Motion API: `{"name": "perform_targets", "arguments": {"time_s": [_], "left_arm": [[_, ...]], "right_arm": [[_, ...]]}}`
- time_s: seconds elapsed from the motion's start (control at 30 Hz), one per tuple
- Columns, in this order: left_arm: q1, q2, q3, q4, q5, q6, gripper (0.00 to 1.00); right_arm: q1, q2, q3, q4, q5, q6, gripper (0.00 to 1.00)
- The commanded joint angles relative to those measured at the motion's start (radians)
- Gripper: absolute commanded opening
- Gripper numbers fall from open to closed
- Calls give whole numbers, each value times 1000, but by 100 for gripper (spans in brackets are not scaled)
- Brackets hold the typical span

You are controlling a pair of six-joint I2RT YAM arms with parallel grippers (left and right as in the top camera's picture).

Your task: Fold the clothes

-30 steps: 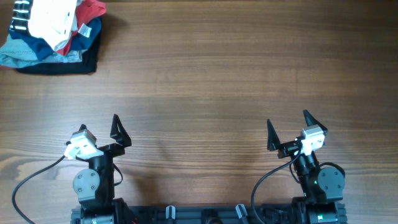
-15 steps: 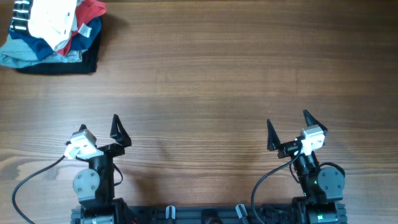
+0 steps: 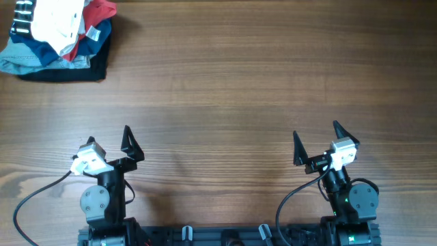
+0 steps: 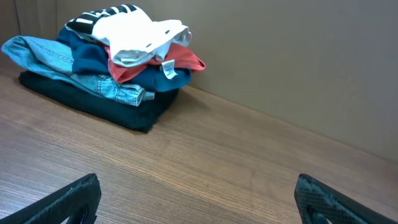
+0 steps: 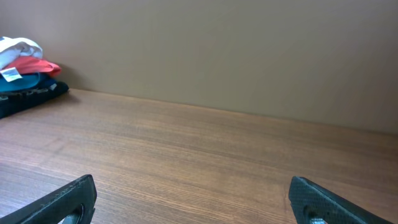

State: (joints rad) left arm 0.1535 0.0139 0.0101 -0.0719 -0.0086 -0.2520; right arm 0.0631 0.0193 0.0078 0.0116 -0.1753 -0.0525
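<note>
The clothes are a white garment (image 3: 54,20) with a black bar-striped print, lying crumpled on top of a pile at the far left corner of the table. The left wrist view shows the white garment (image 4: 134,34) well ahead of the fingers, and the right wrist view catches only its edge (image 5: 15,46) at far left. My left gripper (image 3: 108,137) and right gripper (image 3: 315,131) sit at the near edge, both open with nothing between their fingers. In the wrist views the left gripper (image 4: 198,186) and right gripper (image 5: 193,186) hover over bare wood.
Under the white garment lie a red piece (image 3: 102,10), blue denim (image 3: 27,61) and a black folded piece (image 3: 75,72). The wooden table (image 3: 239,82) stretches between the pile and the arms. A plain wall (image 5: 236,56) backs the far edge.
</note>
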Motion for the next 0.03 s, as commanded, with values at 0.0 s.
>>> {"name": "perform_targets", "arguments": {"time_s": [0.0], "left_arm": [[6, -9, -5, -1, 8, 10, 100]], "right_arm": [[6, -14, -3, 3, -11, 10, 100]]}}
